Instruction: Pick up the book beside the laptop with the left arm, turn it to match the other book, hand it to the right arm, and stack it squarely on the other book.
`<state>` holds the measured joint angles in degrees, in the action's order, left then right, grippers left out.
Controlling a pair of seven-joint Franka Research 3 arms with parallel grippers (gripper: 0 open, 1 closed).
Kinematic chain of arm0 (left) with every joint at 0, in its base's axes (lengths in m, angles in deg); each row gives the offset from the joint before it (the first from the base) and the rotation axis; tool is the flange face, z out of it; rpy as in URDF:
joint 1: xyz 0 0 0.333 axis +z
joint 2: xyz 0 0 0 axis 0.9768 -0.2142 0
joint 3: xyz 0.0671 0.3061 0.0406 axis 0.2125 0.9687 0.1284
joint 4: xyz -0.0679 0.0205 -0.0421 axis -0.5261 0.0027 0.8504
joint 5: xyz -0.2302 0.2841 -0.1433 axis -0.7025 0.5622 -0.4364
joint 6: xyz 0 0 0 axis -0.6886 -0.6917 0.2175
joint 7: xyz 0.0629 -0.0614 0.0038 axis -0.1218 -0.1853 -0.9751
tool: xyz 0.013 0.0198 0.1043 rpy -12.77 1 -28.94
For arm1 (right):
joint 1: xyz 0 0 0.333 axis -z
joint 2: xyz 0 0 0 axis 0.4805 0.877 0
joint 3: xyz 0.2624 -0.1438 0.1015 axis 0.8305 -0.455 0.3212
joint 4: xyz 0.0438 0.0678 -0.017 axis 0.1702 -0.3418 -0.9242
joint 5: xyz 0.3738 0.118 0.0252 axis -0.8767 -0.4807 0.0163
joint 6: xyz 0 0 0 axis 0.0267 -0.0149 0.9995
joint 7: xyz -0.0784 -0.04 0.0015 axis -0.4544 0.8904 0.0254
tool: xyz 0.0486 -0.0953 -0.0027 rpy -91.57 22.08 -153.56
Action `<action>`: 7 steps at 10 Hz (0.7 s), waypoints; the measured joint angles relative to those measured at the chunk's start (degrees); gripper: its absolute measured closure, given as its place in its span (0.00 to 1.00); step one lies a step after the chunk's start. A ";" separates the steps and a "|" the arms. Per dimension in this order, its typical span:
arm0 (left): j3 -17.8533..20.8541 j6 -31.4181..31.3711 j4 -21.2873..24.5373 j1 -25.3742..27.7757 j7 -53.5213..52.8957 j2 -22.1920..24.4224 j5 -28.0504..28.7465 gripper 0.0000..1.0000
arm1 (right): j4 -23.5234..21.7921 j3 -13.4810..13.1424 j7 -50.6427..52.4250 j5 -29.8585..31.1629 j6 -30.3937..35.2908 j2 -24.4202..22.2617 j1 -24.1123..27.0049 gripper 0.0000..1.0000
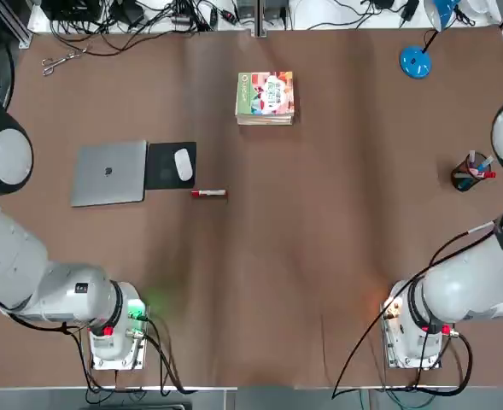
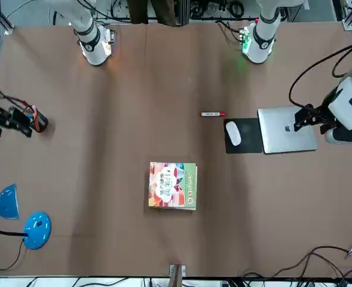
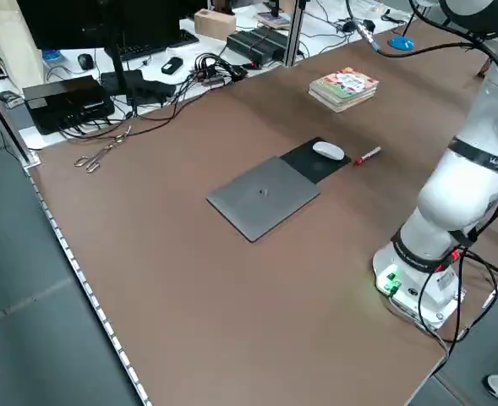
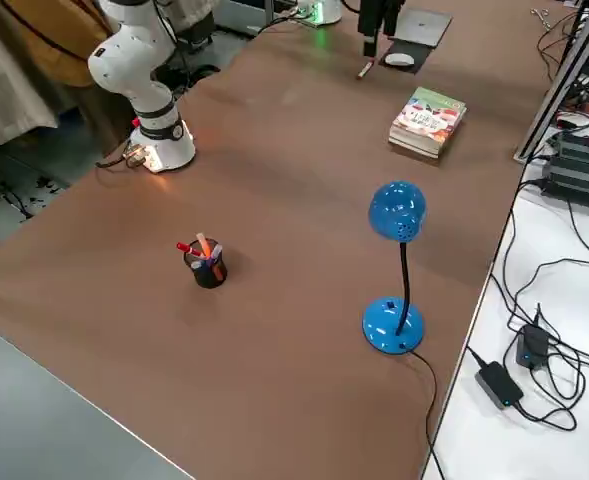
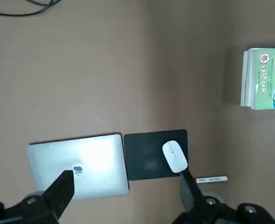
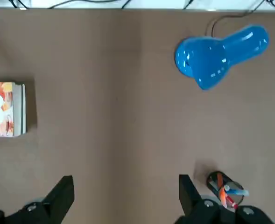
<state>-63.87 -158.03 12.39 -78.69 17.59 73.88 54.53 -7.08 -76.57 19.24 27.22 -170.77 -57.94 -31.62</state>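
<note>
Illustrated book sits atop pile

The illustrated book (image 1: 266, 92) crowns the pile (image 1: 266, 120). Probably light, bendy, slick; grip its spine edge. 2 claws stand spread, empty: left gripper (image 5: 127, 179) above the laptop (image 5: 88, 163), right gripper (image 6: 126, 182) near the pen cup (image 6: 214, 182).

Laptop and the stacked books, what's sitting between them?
The top view shows the black mouse pad with the white mouse on it, beside the laptop.

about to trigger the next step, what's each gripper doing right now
Left gripper: jaws open, holding nothing, above the table near the laptop.
Right gripper: jaws open, holding nothing, above the table near the pen cup.
</note>
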 joint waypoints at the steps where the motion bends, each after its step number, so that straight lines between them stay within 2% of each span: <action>1: 0.06 0.00 -0.02 0.23 0.12 0.00 0.00 0.00 | -1.64 -0.05 0.00 -0.10 0.00 -1.45 0.60 0.01; 7: -0.26 4.66 0.34 0.22 5.27 2.22 1.38 0.00 | -4.09 -0.36 0.11 -5.49 -1.94 -2.40 7.59 0.01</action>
<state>-64.13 -153.37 12.72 -78.48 22.86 76.10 55.92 -11.17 -76.94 19.35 21.73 -172.71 -60.35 -24.03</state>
